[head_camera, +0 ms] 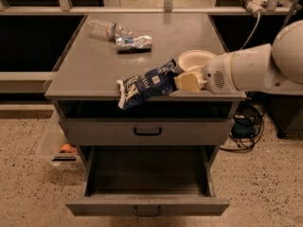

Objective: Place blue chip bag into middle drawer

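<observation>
The gripper (183, 82) hangs over the front edge of the cabinet (90, 74), right of centre, its fingers clamped on one end of the blue chip bag (147, 84). The bag's other end droops past the cabinet's front lip. The middle drawer (147, 205) stands pulled out at the cabinet's foot, beneath the closed upper drawer (189, 132).
</observation>
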`<act>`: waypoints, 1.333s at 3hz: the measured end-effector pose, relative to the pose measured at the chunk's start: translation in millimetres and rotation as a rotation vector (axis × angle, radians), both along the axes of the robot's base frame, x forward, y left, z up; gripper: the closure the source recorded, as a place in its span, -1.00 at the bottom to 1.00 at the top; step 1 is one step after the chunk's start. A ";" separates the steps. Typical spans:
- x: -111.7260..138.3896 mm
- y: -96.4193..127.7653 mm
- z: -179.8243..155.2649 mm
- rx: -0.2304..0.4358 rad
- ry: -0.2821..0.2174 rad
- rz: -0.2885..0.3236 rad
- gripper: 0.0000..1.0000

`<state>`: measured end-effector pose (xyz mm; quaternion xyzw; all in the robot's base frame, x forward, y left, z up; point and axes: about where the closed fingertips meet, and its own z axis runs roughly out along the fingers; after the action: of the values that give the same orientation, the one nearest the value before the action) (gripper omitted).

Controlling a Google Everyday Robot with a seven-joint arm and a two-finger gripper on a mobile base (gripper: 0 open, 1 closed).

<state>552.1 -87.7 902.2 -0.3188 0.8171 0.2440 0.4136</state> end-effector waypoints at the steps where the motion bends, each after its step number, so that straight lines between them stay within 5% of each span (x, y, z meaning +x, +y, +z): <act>1: -29.3 -5.4 -1.3 0.014 0.015 -0.081 1.00; 2: -57.0 -9.4 2.6 0.001 0.015 -0.160 1.00; 3: -57.0 -9.4 2.6 0.001 0.015 -0.160 1.00; 4: -66.6 -8.1 -19.2 -0.008 0.083 -0.172 1.00</act>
<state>485.5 -95.8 883.0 -0.2388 0.8589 0.2172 0.3976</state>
